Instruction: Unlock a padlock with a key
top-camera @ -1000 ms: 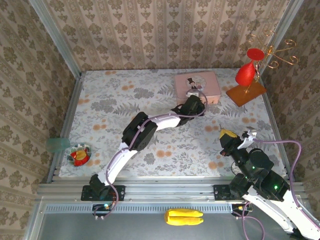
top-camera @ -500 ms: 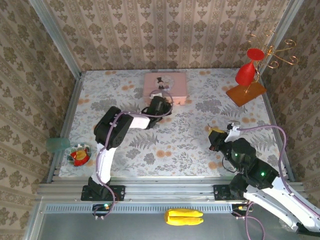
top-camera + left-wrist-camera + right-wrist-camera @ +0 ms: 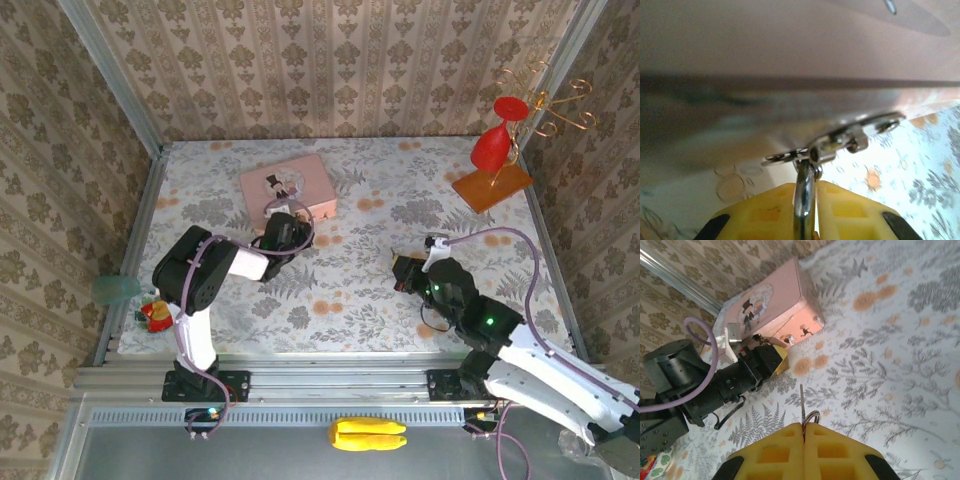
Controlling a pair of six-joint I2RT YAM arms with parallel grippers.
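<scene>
Right fingers (image 3: 775, 452) pinching the key (image 3: 801, 400)
Its thin blade points up over the floral tabletop (image 3: 900, 340); beyond, the left gripper (image 3: 771, 356) sits against the pink tin (image 3: 775, 305).

The left arm rises from its base, bends sharply at the elbow and reaches right to its hand (image 3: 283, 232), yellow fingers (image 3: 850, 212) pressed together. The right arm stretches forward-left, its hand (image 3: 405, 270) likewise pinched closed.

The worktop (image 3: 340, 290) is patterned white with grey leaves and orange blossoms. The tin (image 3: 286, 186) is coloured pink, the shackle of the padlock (image 3: 804, 197) silvery, the key (image 3: 802, 402) grey; the left pincer (image 3: 809, 186) and right pincer (image 3: 804, 429) are tipped yellow.
</scene>
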